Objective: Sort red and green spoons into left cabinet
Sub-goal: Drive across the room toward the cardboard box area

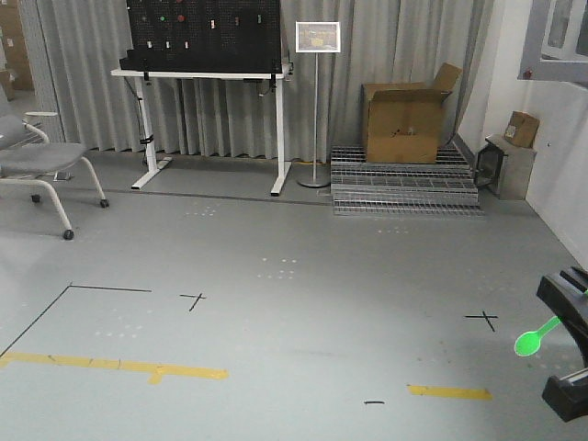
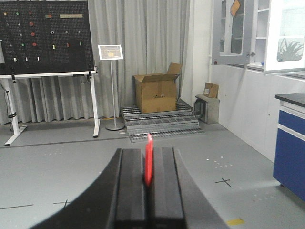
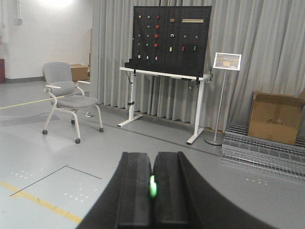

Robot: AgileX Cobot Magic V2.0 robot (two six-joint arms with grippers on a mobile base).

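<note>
While the left gripper (image 2: 148, 153) fills the bottom centre of its wrist view, its two black fingers (image 2: 131, 183) are pressed close on the red spoon (image 2: 148, 164). The spoon stands edge-on in the narrow slot between them, its end poking just above the fingertips.

The right gripper (image 3: 152, 156) sits at the bottom centre of its own view in the same way, drawn tight on the green spoon (image 3: 153, 186), of which only a bright sliver shows in the slot. From the front view, that spoon's round bowl and part of its handle stick out to the lower left from the black fingers at the lower right edge of the frame. They hang over the grey floor (image 1: 303, 276), near a black cross mark (image 1: 481, 319).

Across the top of the front view stand a pegboard bench (image 1: 204, 37), a sign stand (image 1: 317, 37) and an open cardboard box (image 1: 404, 124) on metal grating (image 1: 404, 188). A grey chair (image 1: 32, 156) sits at the upper left, and yellow tape (image 1: 119, 366) runs along the lower left.
</note>
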